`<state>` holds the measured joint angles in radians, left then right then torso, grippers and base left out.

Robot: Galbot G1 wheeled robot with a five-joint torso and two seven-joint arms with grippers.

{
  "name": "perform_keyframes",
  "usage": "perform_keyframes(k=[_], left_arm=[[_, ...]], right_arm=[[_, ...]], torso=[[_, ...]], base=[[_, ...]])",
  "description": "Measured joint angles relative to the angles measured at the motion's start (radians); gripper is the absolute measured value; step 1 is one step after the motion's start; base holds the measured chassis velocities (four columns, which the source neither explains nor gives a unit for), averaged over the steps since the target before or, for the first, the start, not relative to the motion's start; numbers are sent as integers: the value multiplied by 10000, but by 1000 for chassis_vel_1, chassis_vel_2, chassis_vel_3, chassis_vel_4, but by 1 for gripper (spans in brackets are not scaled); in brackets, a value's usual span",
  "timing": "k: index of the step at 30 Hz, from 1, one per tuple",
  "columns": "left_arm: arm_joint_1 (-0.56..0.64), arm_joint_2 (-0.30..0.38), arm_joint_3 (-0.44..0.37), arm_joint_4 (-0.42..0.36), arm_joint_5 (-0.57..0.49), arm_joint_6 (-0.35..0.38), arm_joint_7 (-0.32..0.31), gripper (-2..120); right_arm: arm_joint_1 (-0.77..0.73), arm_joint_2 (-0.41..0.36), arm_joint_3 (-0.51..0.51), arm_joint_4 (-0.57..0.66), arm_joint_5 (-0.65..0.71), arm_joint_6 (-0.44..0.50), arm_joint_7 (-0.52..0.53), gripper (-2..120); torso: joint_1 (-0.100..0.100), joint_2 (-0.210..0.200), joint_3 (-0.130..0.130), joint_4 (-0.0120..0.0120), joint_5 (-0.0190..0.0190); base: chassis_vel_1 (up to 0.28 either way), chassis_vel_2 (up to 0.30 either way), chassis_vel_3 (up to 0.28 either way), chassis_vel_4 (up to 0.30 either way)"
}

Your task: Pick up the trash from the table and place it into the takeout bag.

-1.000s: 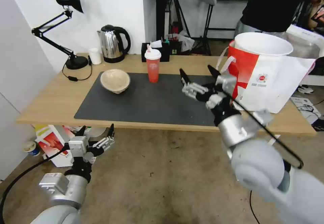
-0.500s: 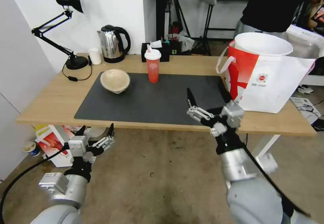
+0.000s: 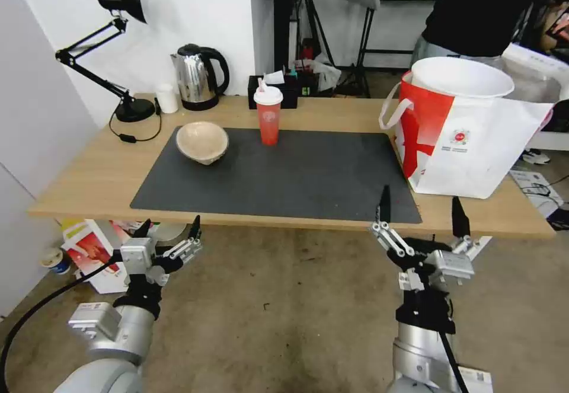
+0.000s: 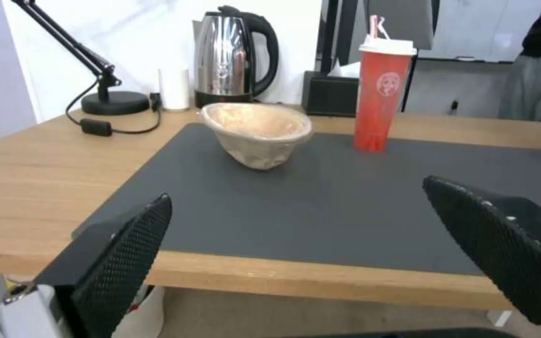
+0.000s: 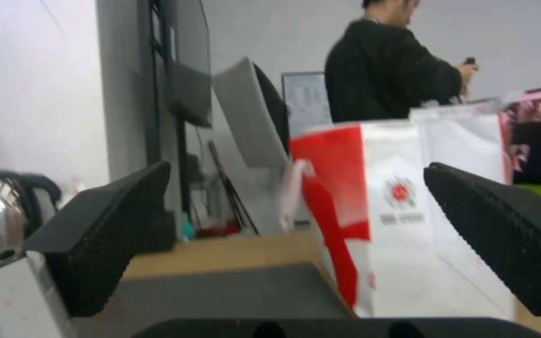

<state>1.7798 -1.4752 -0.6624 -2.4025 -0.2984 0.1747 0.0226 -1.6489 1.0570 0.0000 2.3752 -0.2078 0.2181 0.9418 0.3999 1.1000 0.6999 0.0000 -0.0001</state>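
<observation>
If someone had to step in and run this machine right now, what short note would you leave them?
Left gripper: open, empty, parked in front of the near table edge.
Right gripper: open, empty, above table height at the near edge, in front of the takeout bag.
Done: the large white bowl sits in the bag's mouth.
Left: the beige bowl and the red cup stand on the dark mat, untouched. Both go in the bag.
Leave alone: the kettle and the small white cup at the back.
</observation>
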Motion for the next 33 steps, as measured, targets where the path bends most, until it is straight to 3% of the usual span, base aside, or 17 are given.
perform_keyframes(k=[13,33], left_arm=[[38,15,-48,-66,-21,-2,-13,100],[14,-57,-58,-25,-3,-4,-29,100]], right_arm=[[-323,-545,-316,163,1065,-1351,401,100],[-597,-1217,-362,-162,1143,-925,-530,100]], torso=[[2,0,0,1,0],[2,0,0,0,1]], base=[[0,0,0,0],[0,0,0,0]])
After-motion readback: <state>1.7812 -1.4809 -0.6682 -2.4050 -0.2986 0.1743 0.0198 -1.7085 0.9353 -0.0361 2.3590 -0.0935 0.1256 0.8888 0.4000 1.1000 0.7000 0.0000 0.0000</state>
